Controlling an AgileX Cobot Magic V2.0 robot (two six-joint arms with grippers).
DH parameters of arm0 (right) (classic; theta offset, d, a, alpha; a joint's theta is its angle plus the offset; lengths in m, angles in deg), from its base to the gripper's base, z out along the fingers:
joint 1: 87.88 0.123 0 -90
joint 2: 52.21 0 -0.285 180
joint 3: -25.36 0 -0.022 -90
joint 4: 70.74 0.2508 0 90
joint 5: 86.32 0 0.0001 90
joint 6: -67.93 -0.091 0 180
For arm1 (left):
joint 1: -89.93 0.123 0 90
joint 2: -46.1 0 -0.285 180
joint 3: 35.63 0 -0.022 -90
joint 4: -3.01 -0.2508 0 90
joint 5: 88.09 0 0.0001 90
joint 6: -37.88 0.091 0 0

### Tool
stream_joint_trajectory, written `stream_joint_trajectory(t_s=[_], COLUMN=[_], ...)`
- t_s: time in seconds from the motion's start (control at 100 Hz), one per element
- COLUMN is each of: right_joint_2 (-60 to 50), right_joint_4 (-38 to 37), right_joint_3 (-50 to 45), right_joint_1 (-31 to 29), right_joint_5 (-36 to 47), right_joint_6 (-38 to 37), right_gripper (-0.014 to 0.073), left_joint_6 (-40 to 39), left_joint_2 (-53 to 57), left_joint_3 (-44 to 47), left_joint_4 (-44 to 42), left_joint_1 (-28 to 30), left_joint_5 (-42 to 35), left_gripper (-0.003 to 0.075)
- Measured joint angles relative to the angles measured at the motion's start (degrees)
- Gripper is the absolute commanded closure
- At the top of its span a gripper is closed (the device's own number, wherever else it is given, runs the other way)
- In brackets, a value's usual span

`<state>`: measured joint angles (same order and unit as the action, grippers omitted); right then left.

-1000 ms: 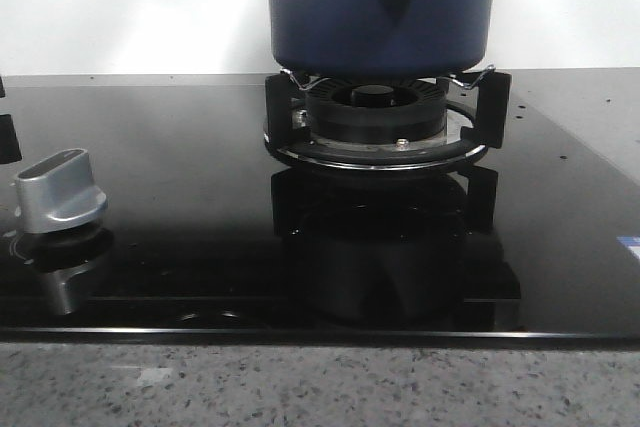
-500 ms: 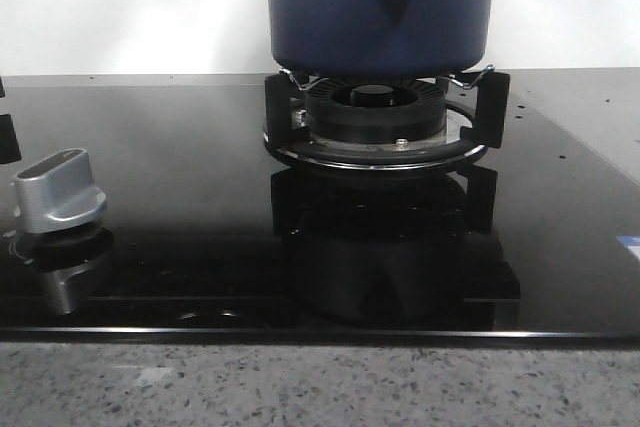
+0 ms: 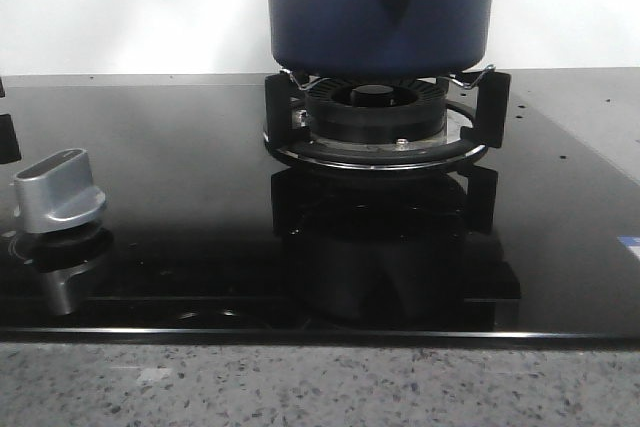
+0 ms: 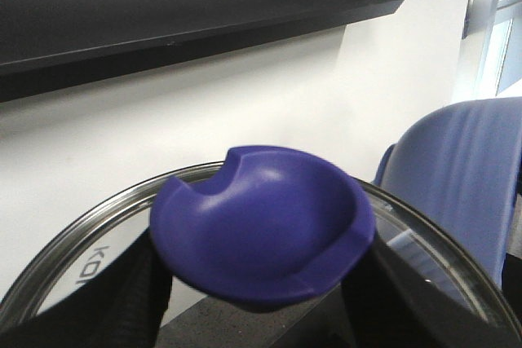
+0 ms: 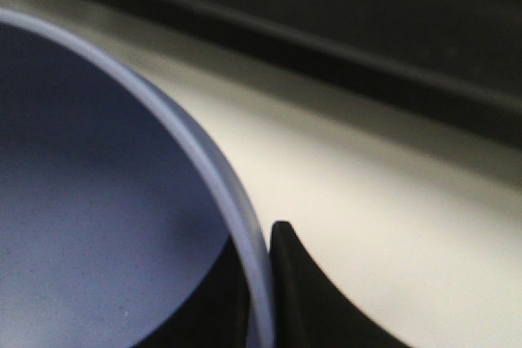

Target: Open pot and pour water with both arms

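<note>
Pot (image 3: 380, 12) on burner (image 3: 375, 117); left fingers (image 4: 122, 299) — gripping lid knob (image 4: 261, 222).

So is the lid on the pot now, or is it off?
Off. In the left wrist view the left gripper holds the glass lid by its blue knob, against a wall.

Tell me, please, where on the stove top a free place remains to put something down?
Bare black glass cooktop lies between the silver metal knob and the black burner ring, and right of the ring. The burner is taken: the dark blue round pot sits there.
</note>
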<state>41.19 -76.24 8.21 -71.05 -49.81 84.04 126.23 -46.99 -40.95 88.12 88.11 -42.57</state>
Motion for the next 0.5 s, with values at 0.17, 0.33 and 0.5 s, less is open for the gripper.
stream_joint_trajectory(t_s=[0.17,0.33,0.5], right_joint_2=[0.0,0.0,0.0], right_joint_4=[-0.3,-0.4,-0.5], right_joint_3=[-2.4,-3.8,-4.0], right_joint_1=[0.0,0.0,0.0], right_joint_5=[9.0,15.4,19.2], right_joint_6=[5.0,6.6,6.8], right_gripper=[0.0647,0.0647,0.0647], left_joint_6=[0.0,0.0,0.0], left_joint_2=[0.0,0.0,0.0], left_joint_3=[0.0,0.0,0.0], left_joint_4=[0.0,0.0,0.0], left_joint_1=[0.0,0.0,0.0], left_joint_5=[0.0,0.1,0.1], left_gripper=[0.0457,0.0457,0.0457])
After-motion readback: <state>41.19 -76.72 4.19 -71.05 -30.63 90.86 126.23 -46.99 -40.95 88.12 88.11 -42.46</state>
